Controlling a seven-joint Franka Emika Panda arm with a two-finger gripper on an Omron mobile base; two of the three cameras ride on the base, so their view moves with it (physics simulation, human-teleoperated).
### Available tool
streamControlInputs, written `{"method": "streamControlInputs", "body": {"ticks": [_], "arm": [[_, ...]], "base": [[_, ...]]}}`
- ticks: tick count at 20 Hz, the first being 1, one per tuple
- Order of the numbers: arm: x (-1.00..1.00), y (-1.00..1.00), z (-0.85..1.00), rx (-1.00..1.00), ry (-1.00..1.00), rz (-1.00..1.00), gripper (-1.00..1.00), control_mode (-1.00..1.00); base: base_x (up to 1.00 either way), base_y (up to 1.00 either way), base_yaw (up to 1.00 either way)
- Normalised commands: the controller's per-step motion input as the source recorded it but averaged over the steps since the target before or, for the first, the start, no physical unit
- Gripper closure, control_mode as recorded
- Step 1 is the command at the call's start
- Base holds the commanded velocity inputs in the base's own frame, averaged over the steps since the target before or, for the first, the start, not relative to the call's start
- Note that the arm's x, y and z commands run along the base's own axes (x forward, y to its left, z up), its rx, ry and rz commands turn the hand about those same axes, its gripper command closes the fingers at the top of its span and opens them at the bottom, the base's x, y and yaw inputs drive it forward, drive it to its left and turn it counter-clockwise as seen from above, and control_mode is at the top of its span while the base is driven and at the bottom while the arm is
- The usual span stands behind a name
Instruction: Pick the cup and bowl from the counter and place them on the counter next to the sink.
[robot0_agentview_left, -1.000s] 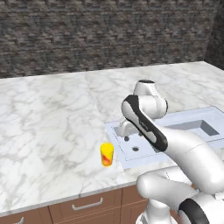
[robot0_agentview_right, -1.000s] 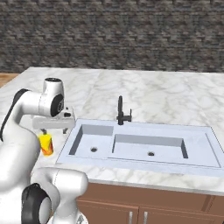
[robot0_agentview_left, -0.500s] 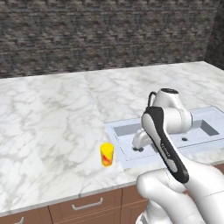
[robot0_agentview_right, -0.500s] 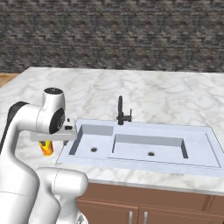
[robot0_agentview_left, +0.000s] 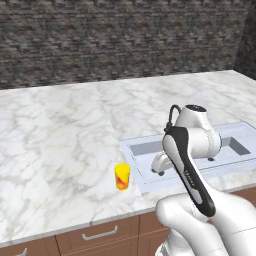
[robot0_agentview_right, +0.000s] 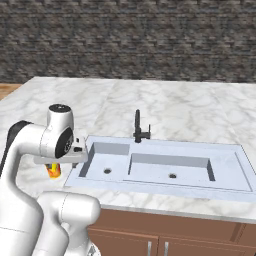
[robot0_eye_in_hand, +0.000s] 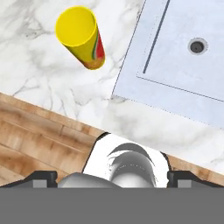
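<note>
1. The tool (robot0_eye_in_hand: 112, 177) hangs above the front edge of the counter (robot0_agentview_left: 60, 130), just off the sink's near-left corner. Its two dark fingertips sit far apart at the bottom of the hand view, so the jaws are spread wide and hold nothing.
2. The cup (robot0_eye_in_hand: 81, 37) stands upright on the marble just beside the sink (robot0_eye_in_hand: 183, 65), on the sink's left side and close to the counter's front edge; the tool is near it but not touching. In the left base view the cup (robot0_agentview_left: 122, 176) is free of anything around it.
3. Handling, as a judgement: a small empty tumbler like this is likely light and rigid, with smooth, slightly tapering walls that could slip under a weak pinch. It would tip easily if nudged at the rim.
4. Best hold is probably across the body, at mid-height or just under the rim, fingers on opposite sides.
5. It seems already placed next to the sink.
</note>
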Motion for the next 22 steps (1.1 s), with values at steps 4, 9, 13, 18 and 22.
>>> {"method": "streamControlInputs", "body": {"ticks": [4, 9, 13, 18, 22], "arm": [[0.0, 0.0, 0.0, 0.0, 0.0, 0.0, -1.0, 1.0], [0.0, 0.0, 0.0, 0.0, 0.0, 0.0, -1.0, 1.0], [0.0, 0.0, 0.0, 0.0, 0.0, 0.0, -1.0, 1.0], [0.0, 0.0, 0.0, 0.0, 0.0, 0.0, -1.0, 1.0], [0.0, 0.0, 0.0, 0.0, 0.0, 0.0, -1.0, 1.0]], "base": [[-0.73, 0.03, 0.0], [-0.97, 0.0, -0.01], [-0.28, -0.07, 0.19], [-0.35, -0.11, 0.91], [-0.09, 0.0, 1.0]]}}
